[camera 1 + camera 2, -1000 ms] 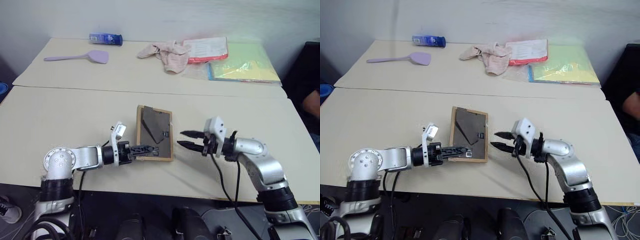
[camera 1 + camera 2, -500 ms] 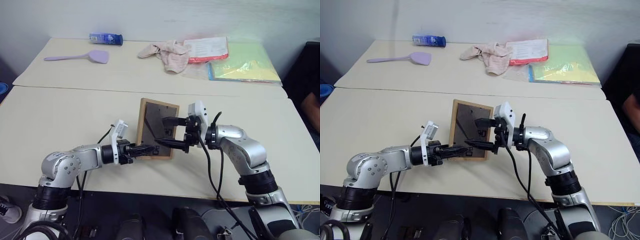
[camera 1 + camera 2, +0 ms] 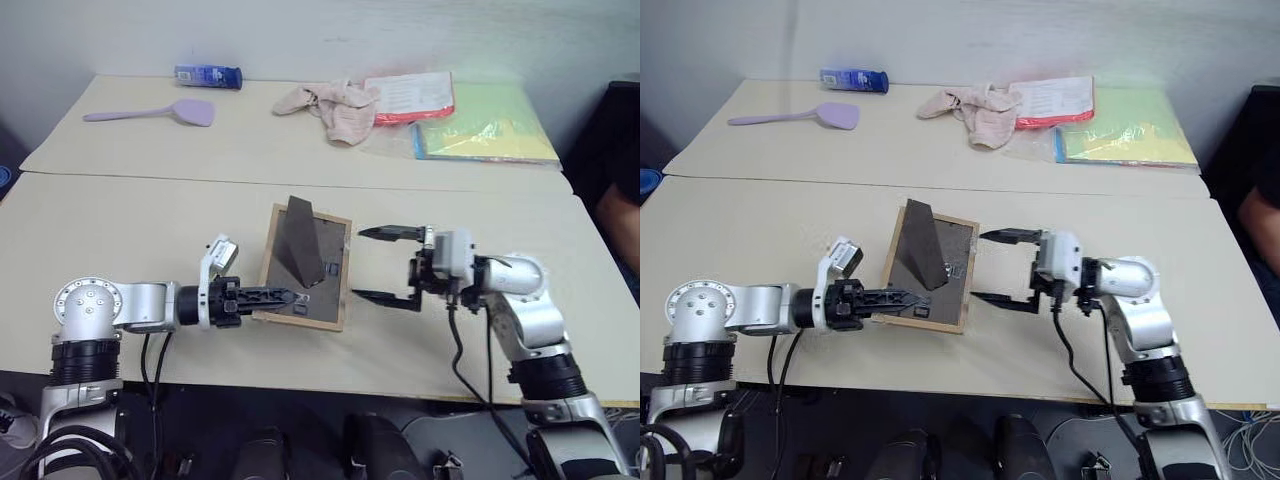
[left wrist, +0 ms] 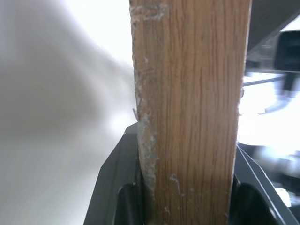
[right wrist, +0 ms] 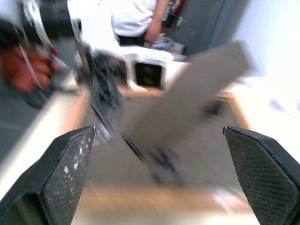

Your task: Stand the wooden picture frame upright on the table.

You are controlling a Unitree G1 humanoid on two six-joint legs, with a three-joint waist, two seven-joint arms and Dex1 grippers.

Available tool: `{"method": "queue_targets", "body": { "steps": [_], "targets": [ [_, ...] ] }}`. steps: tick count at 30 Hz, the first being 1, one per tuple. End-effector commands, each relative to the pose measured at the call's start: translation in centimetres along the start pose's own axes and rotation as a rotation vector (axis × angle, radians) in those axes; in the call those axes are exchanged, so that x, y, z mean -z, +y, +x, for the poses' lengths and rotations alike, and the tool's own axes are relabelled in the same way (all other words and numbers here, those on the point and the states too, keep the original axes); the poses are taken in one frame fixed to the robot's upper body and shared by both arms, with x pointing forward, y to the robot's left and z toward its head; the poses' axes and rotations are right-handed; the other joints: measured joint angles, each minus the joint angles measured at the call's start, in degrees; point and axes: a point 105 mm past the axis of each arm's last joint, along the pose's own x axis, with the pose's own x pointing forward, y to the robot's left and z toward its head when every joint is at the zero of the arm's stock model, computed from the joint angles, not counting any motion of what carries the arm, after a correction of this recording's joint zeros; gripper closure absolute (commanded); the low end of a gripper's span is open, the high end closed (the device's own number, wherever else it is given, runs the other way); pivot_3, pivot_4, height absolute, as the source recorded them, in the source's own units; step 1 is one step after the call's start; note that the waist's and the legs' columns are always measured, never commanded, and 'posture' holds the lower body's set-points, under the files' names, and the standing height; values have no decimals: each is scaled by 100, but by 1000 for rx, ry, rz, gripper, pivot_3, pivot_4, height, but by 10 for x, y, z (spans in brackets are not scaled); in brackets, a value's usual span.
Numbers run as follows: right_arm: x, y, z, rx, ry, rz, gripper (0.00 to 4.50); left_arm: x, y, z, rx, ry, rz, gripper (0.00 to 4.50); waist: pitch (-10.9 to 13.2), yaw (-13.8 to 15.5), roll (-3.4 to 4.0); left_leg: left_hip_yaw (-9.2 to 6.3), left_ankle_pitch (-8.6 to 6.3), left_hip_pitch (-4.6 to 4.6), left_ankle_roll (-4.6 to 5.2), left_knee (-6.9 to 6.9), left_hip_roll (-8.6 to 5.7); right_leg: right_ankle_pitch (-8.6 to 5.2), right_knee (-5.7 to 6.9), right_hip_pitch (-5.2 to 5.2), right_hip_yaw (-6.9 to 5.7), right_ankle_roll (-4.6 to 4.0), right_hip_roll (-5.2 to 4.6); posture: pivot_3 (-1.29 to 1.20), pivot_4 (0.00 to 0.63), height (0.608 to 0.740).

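Note:
The wooden picture frame (image 3: 318,285) is over the near part of the table (image 3: 110,235), tilted, with its dark back toward me. Its stand flap (image 3: 298,245) sticks out from the back like a wedge. My left gripper (image 3: 286,297) is shut on the frame's near left edge; in the left wrist view the light-wood edge (image 4: 190,108) is clamped between the two black fingers (image 4: 117,192). My right gripper (image 3: 386,265) hangs just right of the frame, open wide and apart from it, its fingers (image 5: 70,173) spread on either side of the blurred flap.
On the far table section lie a lilac paddle (image 3: 170,113), a blue bottle (image 3: 208,74), a pink cloth (image 3: 330,105), a red folder (image 3: 412,97) and a yellow-green folder (image 3: 490,128). A seam (image 3: 150,180) joins the two tabletops. A person's arm (image 3: 618,215) shows at the right edge.
The right gripper, which was at the frame's back half a second ago, has drawn away to the right with its jaws wide. The stand flap now sticks out. The left gripper kept its grip and rolled.

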Motion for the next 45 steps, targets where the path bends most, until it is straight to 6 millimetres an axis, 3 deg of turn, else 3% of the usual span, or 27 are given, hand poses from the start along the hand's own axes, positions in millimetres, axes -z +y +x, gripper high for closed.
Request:
{"method": "queue_targets", "body": {
  "steps": [1,10,13,17,20,22,24,25,28,31,32,34,37,41,45],
  "targets": [
    [3,0,-6,-68,59,-298,33,-1,-17,-4,95,-3,-21,3216,0,-7,0,0,0,0,0,0,0,0,0,0,0,0,0,0,150,740],
    [14,2,35,-8,12,-678,33,1,-26,8,129,26,-35,3216,2,-26,4,2,6,10,-13,4,3,-3,-1,0,4,-5,2,0,150,740],
    [19,4,41,28,3,-684,619,2,-27,9,130,32,-32,3216,2,-23,4,3,7,9,-12,4,2,-3,2,1,4,-5,2,0,150,740],
    [26,-1,42,86,22,-655,2020,0,-30,7,143,19,-18,3216,2,-18,4,2,8,8,-10,4,1,-3,1,2,3,-5,2,0,150,740],
    [29,-4,41,118,32,-635,2447,1,-40,3,160,7,37,2199,3,-22,4,0,8,8,-11,5,4,-3,1,4,2,-5,3,0,150,740],
    [26,-8,41,145,20,-619,2967,0,-43,-3,135,-24,80,1579,3,-26,5,1,8,8,-11,5,4,-3,1,2,3,-5,3,0,150,740],
    [21,-11,41,171,-4,-589,3270,-11,-51,-18,71,-156,175,888,6,-74,10,1,8,8,-11,3,7,-3,0,2,4,-6,3,0,150,740],
    [20,-14,41,194,-18,-528,3269,-19,-52,-31,22,-237,208,591,7,-94,12,1,8,8,-11,2,7,-3,0,1,5,-6,3,0,150,740],
    [18,-12,36,207,-72,-282,3269,-39,-57,-75,-134,-442,421,580,9,-132,13,-5,10,9,-16,1,12,-8,-5,-1,1,-14,3,0,150,740],
    [13,-13,29,234,-143,-41,3269,-36,-60,-87,-206,-431,622,580,11,-107,17,-11,10,7,-17,-2,8,-10,-6,3,-7,-18,3,0,150,740],
    [21,-12,25,232,-142,189,3270,-36,-48,-93,-312,-406,797,415,12,-91,19,-9,10,7,-16,-2,5,-10,-5,3,-5,-17,0,0,150,740],
    [30,-2,23,195,-135,500,3270,-23,-31,-90,-416,-242,1056,11,13,-53,26,-8,8,8,-13,-4,4,-10,-11,5,-5,-18,-2,0,150,740],
    [36,-2,21,215,-96,710,3270,-9,-20,-80,-382,-163,1208,0,13,14,29,-9,5,3,-13,-10,5,-12,-20,0,-7,-23,-7,0,150,740],
    [50,1,19,250,8,821,3270,6,-11,-65,-322,-113,1283,0,13,-1,29,-9,-1,-4,-8,-21,6,-12,-26,-11,-5,-23,-11,0,150,740],
    [61,14,21,215,92,858,3270,6,-6,-60,-317,-105,1305,0,12,-2,30,-7,-2,-2,-4,-36,7,-11,-35,-11,-7,-21,-10,0,150,740]
  ]
}}
